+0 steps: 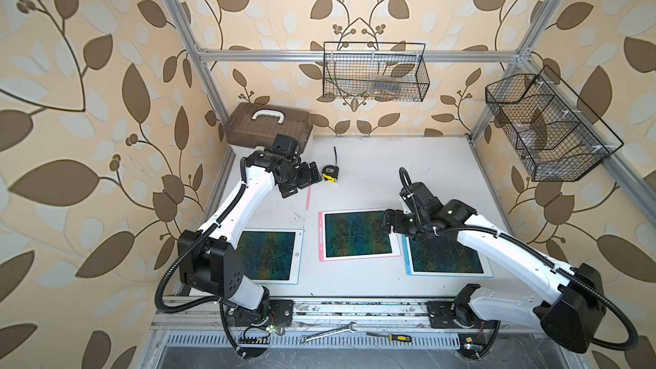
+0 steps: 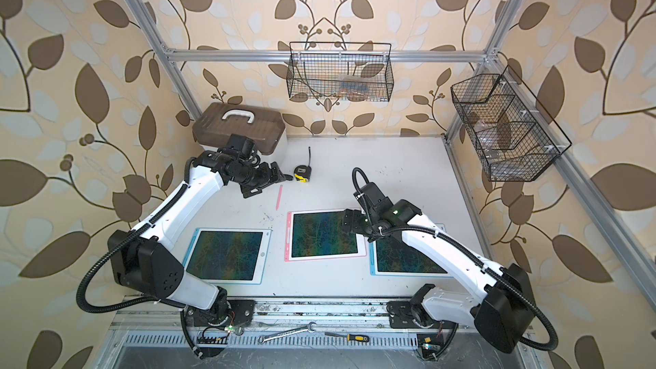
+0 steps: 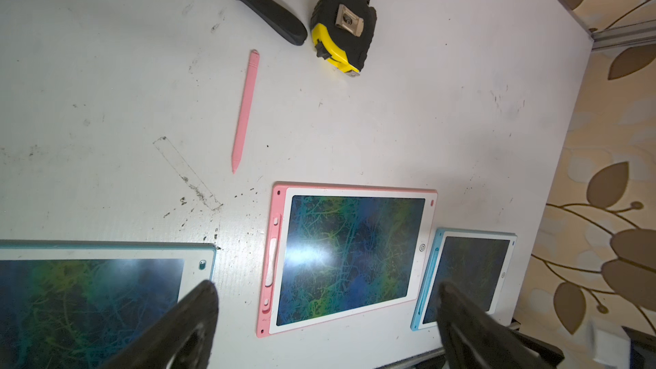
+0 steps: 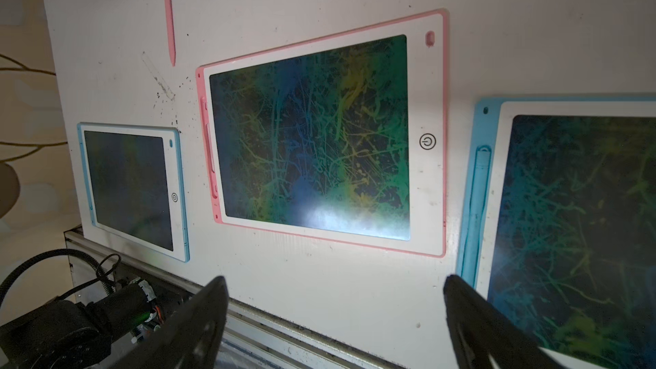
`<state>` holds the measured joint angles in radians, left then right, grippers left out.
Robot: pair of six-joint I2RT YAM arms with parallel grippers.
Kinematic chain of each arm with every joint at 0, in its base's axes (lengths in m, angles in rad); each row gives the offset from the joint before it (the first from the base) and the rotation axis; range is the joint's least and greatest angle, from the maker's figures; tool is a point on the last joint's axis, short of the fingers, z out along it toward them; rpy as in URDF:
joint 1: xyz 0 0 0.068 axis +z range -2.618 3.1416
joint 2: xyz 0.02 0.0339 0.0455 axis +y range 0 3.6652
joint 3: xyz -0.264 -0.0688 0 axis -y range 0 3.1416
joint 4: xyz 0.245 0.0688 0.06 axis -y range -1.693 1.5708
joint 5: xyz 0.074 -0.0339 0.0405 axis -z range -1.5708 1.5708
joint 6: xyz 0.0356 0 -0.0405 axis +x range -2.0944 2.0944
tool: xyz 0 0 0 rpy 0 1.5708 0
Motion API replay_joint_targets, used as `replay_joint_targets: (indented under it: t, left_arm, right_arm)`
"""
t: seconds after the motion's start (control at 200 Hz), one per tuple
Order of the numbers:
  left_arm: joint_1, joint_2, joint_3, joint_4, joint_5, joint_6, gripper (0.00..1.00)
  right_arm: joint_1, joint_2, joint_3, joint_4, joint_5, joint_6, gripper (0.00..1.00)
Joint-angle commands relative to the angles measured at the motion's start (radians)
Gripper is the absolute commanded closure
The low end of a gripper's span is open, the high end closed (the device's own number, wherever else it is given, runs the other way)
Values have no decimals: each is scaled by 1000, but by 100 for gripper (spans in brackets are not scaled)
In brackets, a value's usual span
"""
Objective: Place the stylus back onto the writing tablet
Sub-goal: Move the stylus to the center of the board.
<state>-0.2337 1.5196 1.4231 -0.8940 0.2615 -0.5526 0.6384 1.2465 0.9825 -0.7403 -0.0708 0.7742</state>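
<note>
Bright, evenly lit top views, edges bowed, wrist views dimmer, glare on pink tablet (image 3: 349, 260)

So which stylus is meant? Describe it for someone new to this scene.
On the white table, find the pink-framed tablet, middle of three. Just beyond its far left corner, toward the tape measure, lies a slim pink stylus. It is the only loose one; the blue stylus sits docked in a blue tablet.

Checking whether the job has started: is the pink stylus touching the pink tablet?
Apart. The left wrist view shows bare table between the pink stylus tip and the pink tablet corner.
</note>
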Motion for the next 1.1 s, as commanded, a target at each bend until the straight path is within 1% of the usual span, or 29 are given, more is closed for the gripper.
replay_joint_targets:
  t: [0.0, 0.14, 0.24, 0.395, 0.545, 0.675, 0.915, 1.095]
  left_arm:
    - [22, 21, -24, -2, -7, 5, 8]
    - [53, 83, -52, 23, -13, 30, 16]
    - [59, 134, -58, 32, -26, 58, 23]
    - [62, 214, -30, 39, -39, 91, 31]
    - [62, 293, 10, 57, -22, 101, 38]
    - [62, 346, 42, 59, -48, 106, 43]
    - [60, 438, 91, 62, -110, 117, 46]
    - [59, 488, 106, 86, -118, 111, 49]
  right_arm:
    - [-10, 40, 47, 39, 2, -51, 5]
    - [-9, 92, 78, 59, 5, -78, 6]
    - [6, 118, 92, 76, 25, -95, 6]
    - [17, 148, 103, 103, 44, -111, 6]
    - [17, 160, 107, 142, 53, -118, 6]
    - [21, 173, 119, 162, 66, -124, 6]
    - [21, 206, 140, 175, 71, -125, 6]
    - [22, 229, 157, 177, 69, -124, 6]
